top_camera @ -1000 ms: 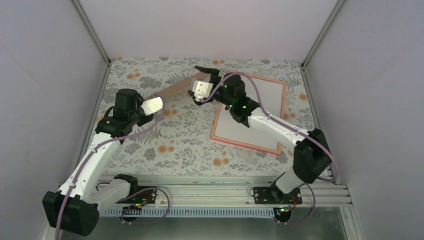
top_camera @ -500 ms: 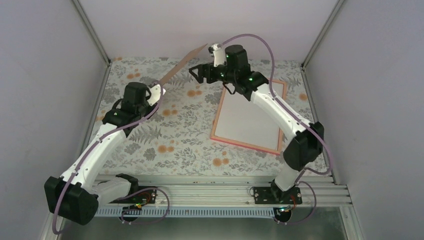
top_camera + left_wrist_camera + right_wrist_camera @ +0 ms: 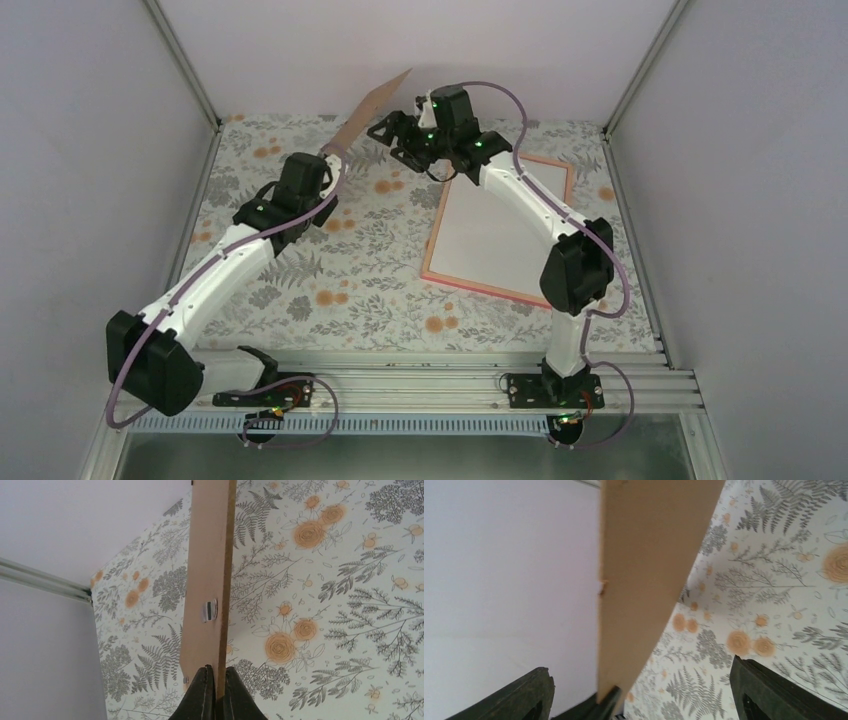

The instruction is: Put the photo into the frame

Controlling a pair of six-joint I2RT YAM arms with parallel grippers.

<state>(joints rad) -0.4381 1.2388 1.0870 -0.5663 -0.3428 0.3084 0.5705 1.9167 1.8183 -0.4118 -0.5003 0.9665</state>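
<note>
The frame [image 3: 568,215], thin pink border, lies flat on the table at right, with a plain white sheet [image 3: 500,230] filling it; no sunset picture shows. My left gripper [image 3: 326,158] is shut on the near end of a plain brown board [image 3: 372,112] and holds it in the air, slanting up toward the back wall. In the left wrist view the pads [image 3: 216,682] pinch the board's edge [image 3: 207,555] below a metal clip [image 3: 210,610]. My right gripper [image 3: 392,138] is open beside the board's upper part. In the right wrist view it [image 3: 641,677] faces the board [image 3: 649,555] without touching it.
The table has a floral cloth [image 3: 340,280]. White walls with metal corner posts [image 3: 185,65] close in the left, back and right. The rail with the arm bases [image 3: 420,385] runs along the near edge. The right arm stretches over the frame's upper right part.
My left arm has lifted the board higher and toward the back wall. My right arm has moved slightly back from the frame's corner, its open jaws now facing the board.
</note>
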